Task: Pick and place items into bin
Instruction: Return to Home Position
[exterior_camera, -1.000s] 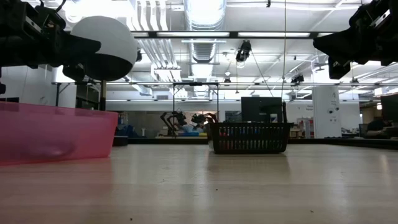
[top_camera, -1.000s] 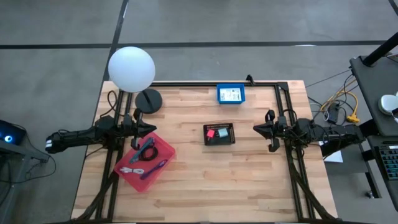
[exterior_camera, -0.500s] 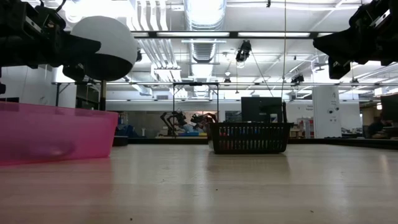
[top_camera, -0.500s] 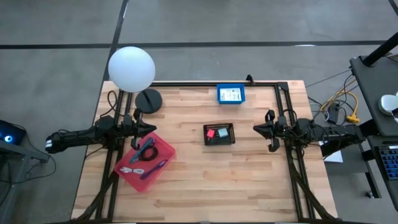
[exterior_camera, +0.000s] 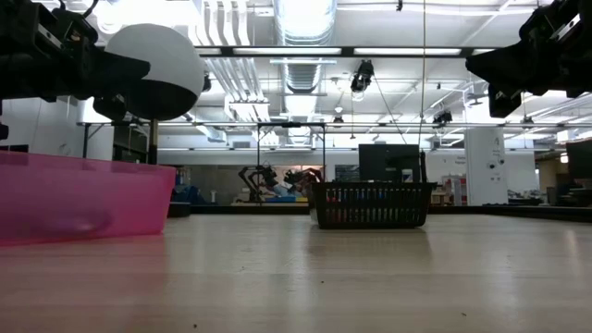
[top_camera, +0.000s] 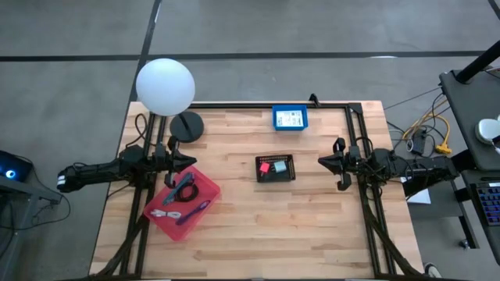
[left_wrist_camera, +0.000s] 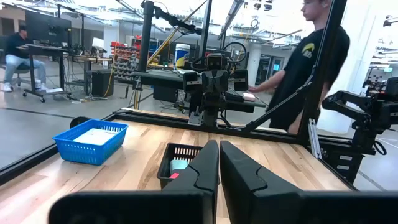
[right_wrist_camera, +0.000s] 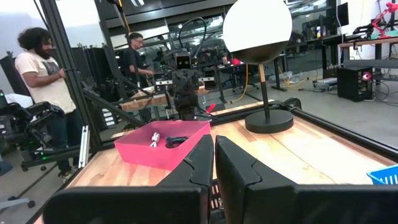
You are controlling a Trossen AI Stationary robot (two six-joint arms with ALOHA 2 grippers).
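A pink tray (top_camera: 181, 203) on the table's left half holds a purple cable (top_camera: 197, 208), a black cable (top_camera: 187, 195), a grey-white cable (top_camera: 159, 212) and a teal stick (top_camera: 184, 185). At the table's middle, a black mesh basket (top_camera: 275, 168) holds a pink cube (top_camera: 266, 166) and a mint-green cube (top_camera: 280, 165). My left gripper (top_camera: 190, 161) hovers shut above the tray's far corner and points at the basket (left_wrist_camera: 180, 163). My right gripper (top_camera: 322, 162) hovers shut near the right rail, facing the basket and the tray (right_wrist_camera: 163, 144). The other items do not show.
A white globe lamp (top_camera: 165, 86) stands on a black base (top_camera: 186, 125) at the far left corner. A blue basket (top_camera: 290, 118) with a white card sits at the far edge. A black frame rail (top_camera: 363, 156) borders the table. People stand and sit in the room beyond.
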